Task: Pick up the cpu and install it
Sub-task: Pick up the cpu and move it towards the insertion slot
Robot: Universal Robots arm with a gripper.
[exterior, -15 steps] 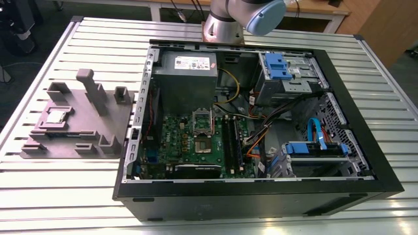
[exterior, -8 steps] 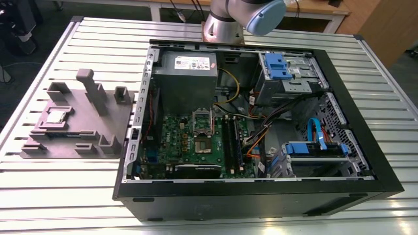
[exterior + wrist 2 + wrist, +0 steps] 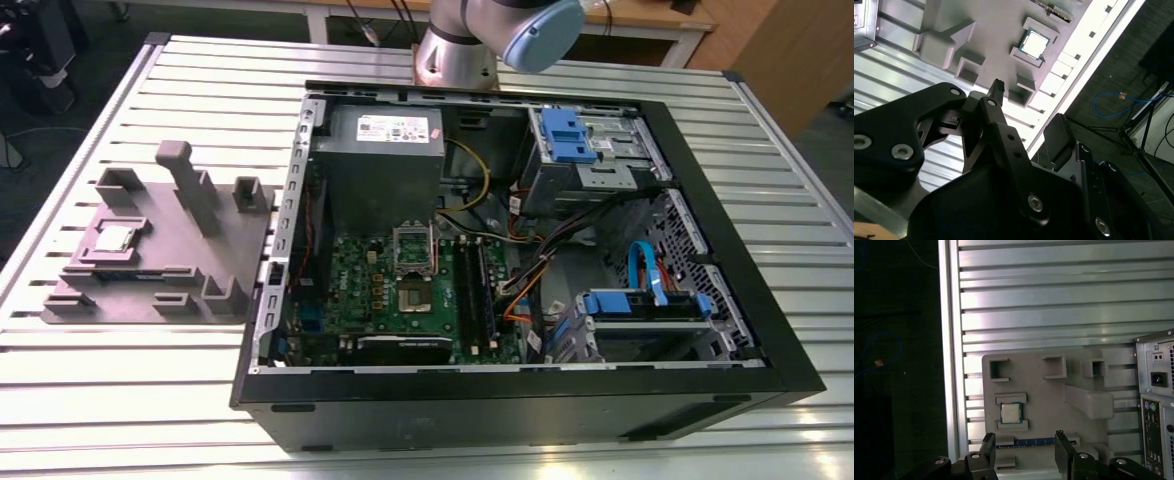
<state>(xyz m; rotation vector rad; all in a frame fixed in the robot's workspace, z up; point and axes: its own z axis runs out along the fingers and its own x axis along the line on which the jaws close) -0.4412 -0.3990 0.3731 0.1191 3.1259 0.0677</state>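
Gripper [image 3: 1024,452] is spread, fingers [image 3: 988,444] wide apart with nothing between them, hanging above the grey fixture plate [image 3: 1049,400] and clear of it; cpu [image 3: 1010,413] lies flat in its square nest on that plate, shiny top up, just past the fingertips in the first wrist view, untouched; the plate sits on the slatted table [image 3: 134,400], at the exterior view's left of the open pc case [image 3: 534,405]; motherboard [image 3: 354,265] is exposed inside, and I can't make out any chip seated on it; status as I read it: pick not yet made, the whole install left to do.
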